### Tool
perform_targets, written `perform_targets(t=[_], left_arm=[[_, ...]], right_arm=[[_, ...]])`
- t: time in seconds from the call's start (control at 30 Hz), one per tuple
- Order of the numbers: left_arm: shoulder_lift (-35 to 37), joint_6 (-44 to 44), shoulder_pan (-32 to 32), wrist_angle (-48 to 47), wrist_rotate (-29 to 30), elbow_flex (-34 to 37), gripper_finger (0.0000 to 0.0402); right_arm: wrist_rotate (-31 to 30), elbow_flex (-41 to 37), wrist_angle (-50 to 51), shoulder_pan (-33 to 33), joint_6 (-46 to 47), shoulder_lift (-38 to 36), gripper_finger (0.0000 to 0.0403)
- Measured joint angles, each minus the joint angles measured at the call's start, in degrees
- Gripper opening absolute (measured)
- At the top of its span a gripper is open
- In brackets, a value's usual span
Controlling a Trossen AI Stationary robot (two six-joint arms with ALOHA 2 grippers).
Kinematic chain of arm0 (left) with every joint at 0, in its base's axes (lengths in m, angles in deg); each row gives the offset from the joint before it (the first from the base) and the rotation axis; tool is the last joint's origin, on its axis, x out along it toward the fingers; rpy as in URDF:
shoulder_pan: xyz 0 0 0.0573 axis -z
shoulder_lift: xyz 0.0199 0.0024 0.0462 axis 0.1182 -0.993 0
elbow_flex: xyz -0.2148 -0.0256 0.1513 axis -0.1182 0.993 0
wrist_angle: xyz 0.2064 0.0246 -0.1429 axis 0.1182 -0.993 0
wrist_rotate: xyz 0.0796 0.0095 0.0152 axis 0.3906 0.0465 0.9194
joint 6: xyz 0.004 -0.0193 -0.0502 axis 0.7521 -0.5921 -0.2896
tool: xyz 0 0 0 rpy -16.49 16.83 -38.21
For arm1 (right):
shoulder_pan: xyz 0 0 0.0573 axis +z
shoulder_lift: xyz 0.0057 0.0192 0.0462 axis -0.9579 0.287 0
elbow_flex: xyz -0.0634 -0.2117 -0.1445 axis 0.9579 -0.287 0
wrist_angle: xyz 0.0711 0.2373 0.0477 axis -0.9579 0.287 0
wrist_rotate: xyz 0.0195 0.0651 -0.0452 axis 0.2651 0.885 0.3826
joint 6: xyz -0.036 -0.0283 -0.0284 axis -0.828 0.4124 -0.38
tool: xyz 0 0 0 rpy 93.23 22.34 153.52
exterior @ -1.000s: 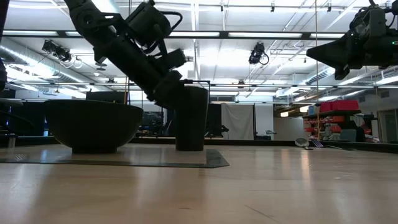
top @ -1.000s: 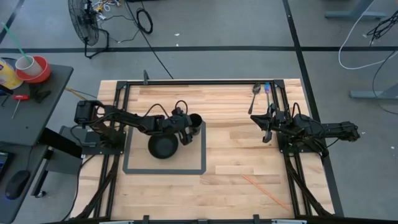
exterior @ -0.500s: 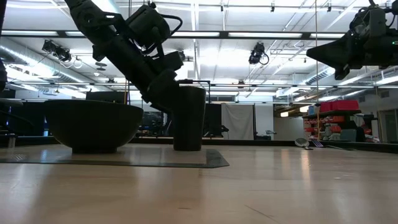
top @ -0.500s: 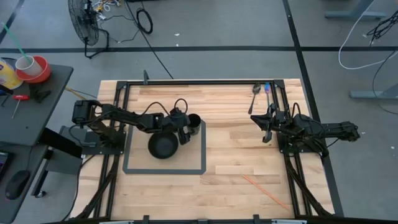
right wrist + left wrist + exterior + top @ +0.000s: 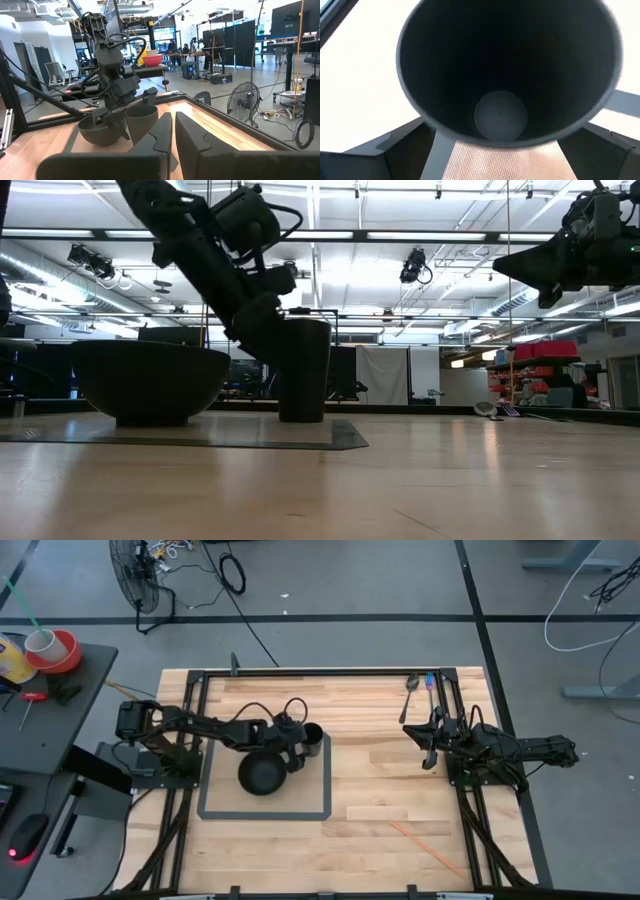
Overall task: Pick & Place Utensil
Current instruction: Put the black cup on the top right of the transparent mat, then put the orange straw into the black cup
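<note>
A tall dark cup [image 5: 314, 739] stands upright on a dark-bordered mat [image 5: 265, 815], beside a black bowl [image 5: 262, 777]. My left gripper [image 5: 299, 747] is open at the cup's left side, slanting down; the left wrist view looks straight into the cup's mouth [image 5: 505, 65], with a finger low on either side. A spoon [image 5: 409, 695] and a blue-handled utensil [image 5: 428, 683] lie at the table's far right. My right gripper [image 5: 427, 750] waits shut at the right, well above the table. My left gripper comes at the cup's upper wall [image 5: 290, 345] slanting down from the table's left, its fingers [image 5: 387, 152] spread wide. Whether a finger touches the wall I cannot tell. The cup stands upright on the mat.
A thin orange stick [image 5: 425, 845] lies near the table's front right. Black frame rails [image 5: 320, 671] run along the table's far edge and both sides. Bare wood lies between the mat and the right arm.
My left gripper has stayed at the cup and tipped steeper, its fingers pointing further down.
</note>
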Motion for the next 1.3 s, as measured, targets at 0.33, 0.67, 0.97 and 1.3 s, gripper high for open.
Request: perform_targets(t=[0.33, 0.67, 0.97, 1.3], left_arm=[[0.0, -0.5, 0.2, -23.9, -4.0, -8.5, 0.0399], [3.5, -1.5, 1.7, -28.5, -0.2, -11.1, 0.0399], [15.8, -11.6, 7.8, -28.0, 2.0, -5.1, 0.0398], [32.8, -16.5, 25.1, -12.8, 16.2, 6.5, 0.0398]], right_arm=[[0.0, 0.0, 0.0, 0.0, 0.0, 0.0, 0.0027], [0.0, 0.0, 0.0, 0.0, 0.0, 0.0, 0.0027], [0.0, 0.0, 0.2, 0.0, 0.0, 0.0, 0.0027], [-0.1, 0.0, 0.1, 0.0, 0.0, 0.0, 0.0027]])
